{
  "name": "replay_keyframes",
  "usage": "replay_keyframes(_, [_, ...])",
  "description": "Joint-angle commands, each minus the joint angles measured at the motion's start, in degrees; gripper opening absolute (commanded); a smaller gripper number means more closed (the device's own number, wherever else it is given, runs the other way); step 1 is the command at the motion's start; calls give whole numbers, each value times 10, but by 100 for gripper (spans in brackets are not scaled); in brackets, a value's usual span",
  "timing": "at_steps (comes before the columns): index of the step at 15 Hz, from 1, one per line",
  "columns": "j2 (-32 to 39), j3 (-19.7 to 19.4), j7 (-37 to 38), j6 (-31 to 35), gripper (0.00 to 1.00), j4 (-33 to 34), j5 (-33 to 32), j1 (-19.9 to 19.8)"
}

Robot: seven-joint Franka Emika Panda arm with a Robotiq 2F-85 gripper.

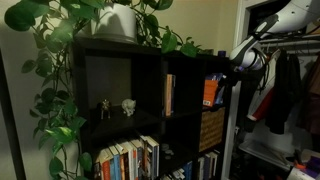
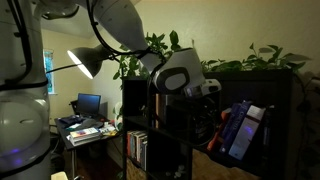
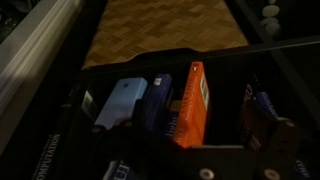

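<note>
The gripper (image 1: 240, 62) hangs at the front of the black shelf (image 1: 150, 58), level with the upper compartment on the side nearest the arm. Its jaws stand wide apart and hold nothing; in the wrist view only the dark frame of the gripper (image 3: 235, 152) shows along the bottom edge.

The nearest thing is an orange book (image 3: 192, 105), standing upright in that compartment among other books. In the wrist view it sits just above the gripper and slightly right of the picture's centre, not touched by either finger. Pressed against it on the left is a dark blue book (image 3: 155, 105), and beyond that a pale blue book (image 3: 122, 100) that leans a little. In an exterior view the orange book (image 1: 209, 90) shows just inside the compartment, with the gripper close in front of it but apart from it.

A woven basket (image 1: 211, 128) fills the compartment below. A trailing plant (image 1: 60, 40) in a white pot (image 1: 120, 22) stands on top of the shelf, and small figurines (image 1: 128, 105) sit in the left compartment.
</note>
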Motion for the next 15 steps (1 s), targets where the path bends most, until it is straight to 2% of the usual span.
replay_keyframes(1, [0, 0, 0, 0, 100, 0, 0, 0])
replay_keyframes(2, [0, 0, 0, 0, 100, 0, 0, 0])
replay_keyframes(7, [9, 1, -44, 28, 100, 5, 88, 15])
replay_keyframes(15, [49, 7, -161, 50, 100, 49, 246, 27])
